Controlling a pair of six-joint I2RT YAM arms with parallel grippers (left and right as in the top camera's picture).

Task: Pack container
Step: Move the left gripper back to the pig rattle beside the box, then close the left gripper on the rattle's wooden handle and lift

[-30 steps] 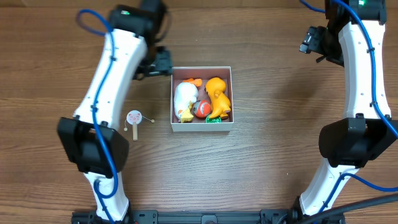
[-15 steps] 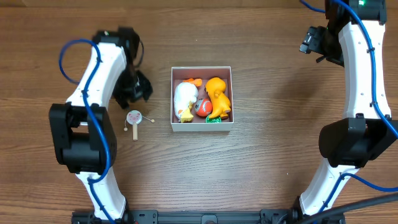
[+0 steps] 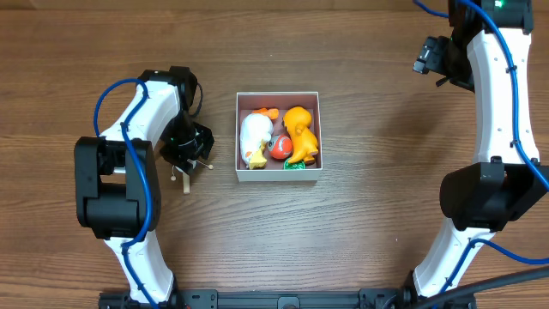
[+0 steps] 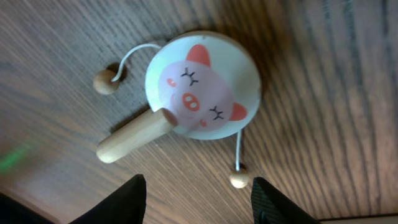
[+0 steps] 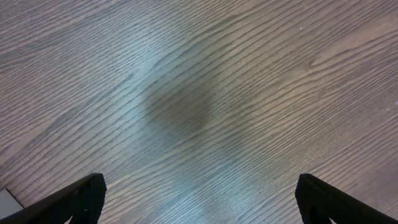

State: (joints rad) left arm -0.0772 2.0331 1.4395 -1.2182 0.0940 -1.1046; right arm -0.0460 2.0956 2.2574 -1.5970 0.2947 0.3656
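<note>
The container (image 3: 278, 94), a white-walled square box, sits mid-table and holds a white duck (image 3: 255, 137), an orange toy (image 3: 300, 129), a red ball (image 3: 279, 148) and something green (image 3: 294, 166). Left of it a small pig-faced rattle drum (image 4: 202, 93) lies flat on the wood, with a wooden handle (image 4: 132, 138) and two beads on strings. My left gripper (image 4: 202, 202) hovers right over it, open, with wood and one bead showing between its fingertips. From overhead the left gripper (image 3: 189, 148) hides the drum's face, and only the handle (image 3: 184, 180) and beads poke out. My right gripper (image 5: 202, 199) stands wide open over bare table at the far right (image 3: 433, 56).
The wooden table (image 3: 360, 240) stretches all round the box. The left arm's white links (image 3: 141, 120) curve along the left side. The right arm (image 3: 497, 94) runs down the right edge.
My left arm has swung from beside the box's upper-left corner down onto the pig drum, and its jaws have narrowed. The right arm has not moved.
</note>
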